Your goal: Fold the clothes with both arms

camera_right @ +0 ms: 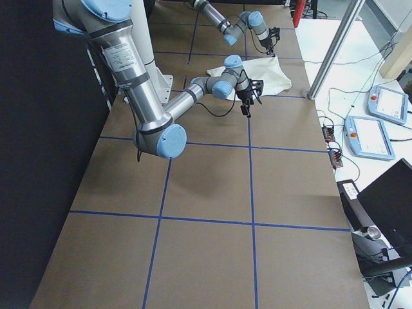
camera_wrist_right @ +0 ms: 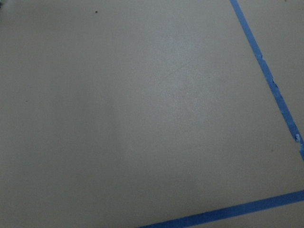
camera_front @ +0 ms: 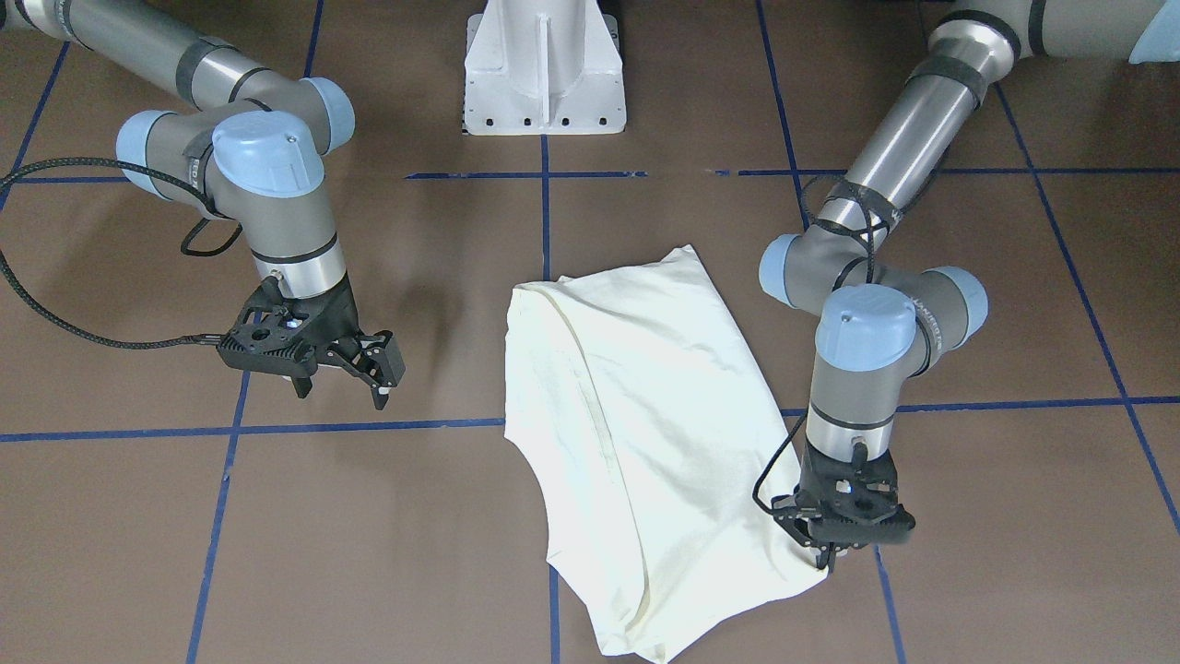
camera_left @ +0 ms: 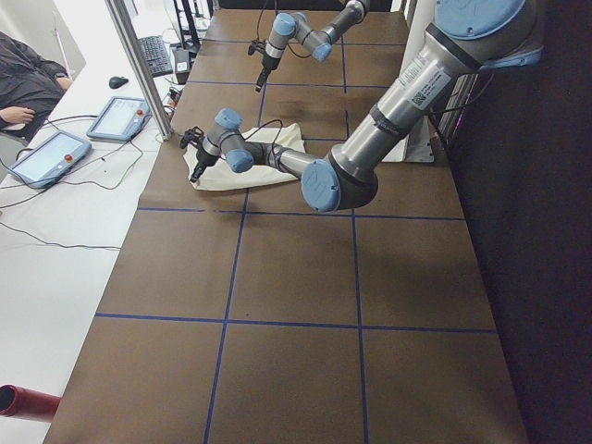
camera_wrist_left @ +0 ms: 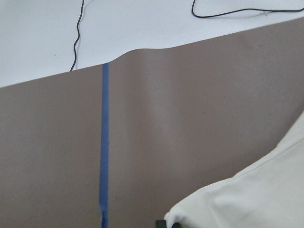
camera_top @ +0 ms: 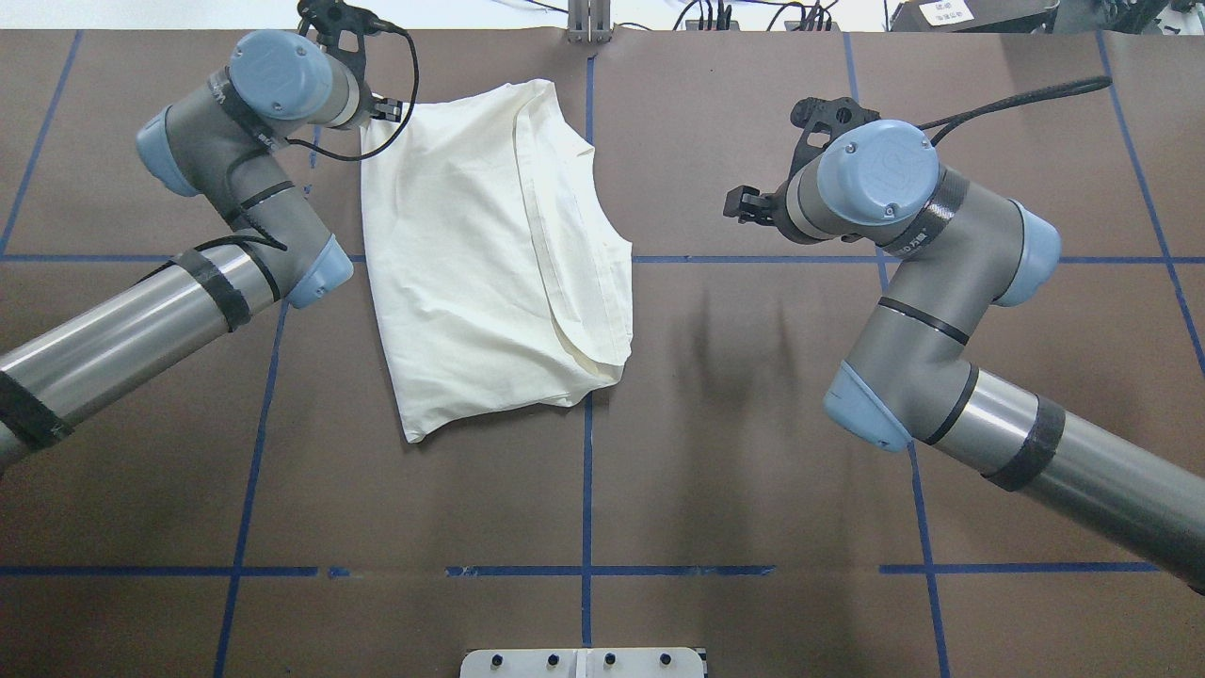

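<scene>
My left arm (camera_front: pixel 908 138) reaches forward with the elbow bent and the wrist turned down at a slant. The left gripper (camera_front: pixel 825 556) sits low, its jaws closed on a corner of the T-shirt (camera_front: pixel 645 406). My right arm (camera_front: pixel 138 41) doubles back at the wrist. The right gripper (camera_front: pixel 341 389) hangs in the air, slightly tilted, jaws spread wide and holding nothing.

The cream-white long-sleeved T-shirt (camera_top: pixel 490 254) lies on the brown tabletop (camera_top: pixel 753 452), left of centre, near the far edge. The black two-finger left gripper (camera_front: pixel 827 555) grips its far-left corner. The black two-finger right gripper (camera_front: pixel 343 392) hangs well apart to its right.
</scene>
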Controlling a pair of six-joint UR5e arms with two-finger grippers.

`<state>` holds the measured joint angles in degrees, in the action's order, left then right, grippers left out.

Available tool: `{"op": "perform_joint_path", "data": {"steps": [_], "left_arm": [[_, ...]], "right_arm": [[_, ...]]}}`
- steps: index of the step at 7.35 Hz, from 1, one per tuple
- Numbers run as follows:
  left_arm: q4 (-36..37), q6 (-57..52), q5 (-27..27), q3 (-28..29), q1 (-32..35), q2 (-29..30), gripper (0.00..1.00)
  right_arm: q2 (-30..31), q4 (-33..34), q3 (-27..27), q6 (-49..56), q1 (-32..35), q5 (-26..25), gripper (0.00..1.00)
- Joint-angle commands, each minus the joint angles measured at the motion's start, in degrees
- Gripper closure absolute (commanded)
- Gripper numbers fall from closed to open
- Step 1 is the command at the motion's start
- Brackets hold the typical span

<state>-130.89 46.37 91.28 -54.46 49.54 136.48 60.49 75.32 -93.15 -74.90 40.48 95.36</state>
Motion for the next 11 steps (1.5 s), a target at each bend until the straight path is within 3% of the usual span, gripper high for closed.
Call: {"op": "perform_joint_path", "data": {"steps": [1, 2, 3, 4, 8, 11], "left_arm": [[-3.8, -1.9, 0.4, 2.3, 1.2, 0.6, 0.01], [-4.4, -4.0, 2.5, 0.9, 2.4, 0.5, 0.00], [-4.9, -5.0, 10.1, -2.9, 4.2, -2.8, 0.00], [-5.4, -4.9, 11.5, -8.7, 4.3, -7.0, 0.00], [-5.5, -4.6, 11.6, -10.7, 4.3, -8.3, 0.00], [-5.6, -4.3, 11.6, -10.8, 4.2, -8.3, 0.00]], "right_arm": [[-0.6, 0.0, 0.2, -0.5, -0.4, 0.0, 0.00], [-1.7, 0.0, 0.7, -1.2, -0.5, 0.0, 0.00], [-5.4, 0.0, 3.4, -5.0, -0.7, -0.1, 0.04], [-9.1, 0.1, 6.8, -8.5, -2.2, -0.4, 0.16], [-14.3, 0.0, 11.7, -12.6, -8.8, -4.0, 0.31], [-14.5, 0.0, 13.0, -13.0, -11.5, -4.5, 0.37]]}}
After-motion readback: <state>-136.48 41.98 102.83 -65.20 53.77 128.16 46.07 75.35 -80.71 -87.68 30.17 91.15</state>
